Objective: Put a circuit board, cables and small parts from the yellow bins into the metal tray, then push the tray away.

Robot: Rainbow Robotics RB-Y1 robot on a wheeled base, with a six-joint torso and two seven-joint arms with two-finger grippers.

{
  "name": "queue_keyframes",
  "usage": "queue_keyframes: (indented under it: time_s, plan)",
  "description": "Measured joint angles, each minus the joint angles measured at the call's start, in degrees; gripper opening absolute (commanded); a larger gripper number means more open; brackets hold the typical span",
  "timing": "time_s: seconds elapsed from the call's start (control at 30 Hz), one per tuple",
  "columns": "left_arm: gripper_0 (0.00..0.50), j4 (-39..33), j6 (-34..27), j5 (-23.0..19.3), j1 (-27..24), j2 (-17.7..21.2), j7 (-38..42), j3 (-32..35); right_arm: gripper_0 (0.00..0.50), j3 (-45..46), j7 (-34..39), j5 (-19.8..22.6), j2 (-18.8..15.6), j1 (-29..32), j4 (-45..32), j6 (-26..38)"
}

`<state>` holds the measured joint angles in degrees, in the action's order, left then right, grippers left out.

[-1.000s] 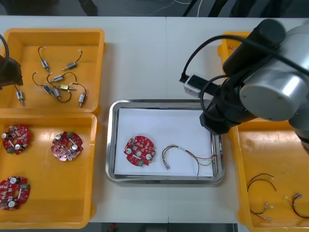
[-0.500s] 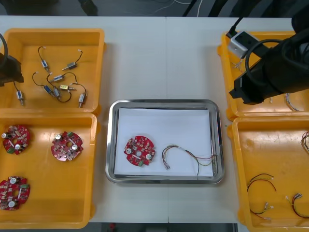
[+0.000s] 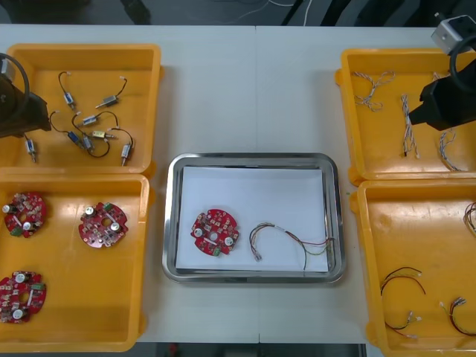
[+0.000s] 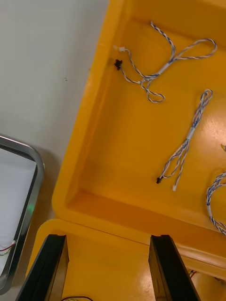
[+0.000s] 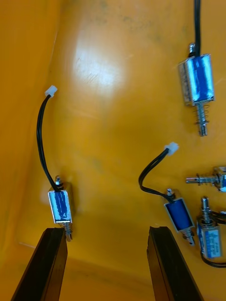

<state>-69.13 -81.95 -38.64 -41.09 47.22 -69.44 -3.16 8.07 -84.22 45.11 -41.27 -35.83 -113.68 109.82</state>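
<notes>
- The left pincer hangs released over the far left yellow bin. A small metal part with a black lead lies just beside one finger.
- The right pincer is released, gripping nothing, above the far right yellow bin. Twisted blue and white cables lie in the far right yellow bin.
- The metal tray, white inside, sits on the surface between the bins. It holds a round red circuit board, with a red and yellow cable near it but not touching.

Black arms, silver box at right wrist, 2 black fingers
</notes>
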Motion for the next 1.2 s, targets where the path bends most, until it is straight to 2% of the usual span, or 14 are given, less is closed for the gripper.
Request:
queue_keyframes:
  time_s: [0.43,0.67,0.83,1.2]
  plan:
    - [0.5,4.8,3.3,0.0,0.0,0.0,-0.1,-2.8,0.5,0.8,0.0,-5.4,-0.7,-5.4,16.2,0.0]
    - [0.5,6.9,4.3,0.0,0.0,0.0,-0.1,-2.8,0.5,0.8,0.0,-8.4,-0.7,-5.9,20.6,0.0]
    - [0.5,8.4,5.7,-0.1,0.0,0.0,-0.6,-2.8,0.5,0.9,-0.1,-8.8,-0.7,-6.5,25.1,-0.5]
    - [0.5,9.8,7.2,-1.8,0.0,0.0,-6.3,-4.0,0.5,0.9,-0.1,-8.8,-0.7,-8.4,32.5,-7.9]
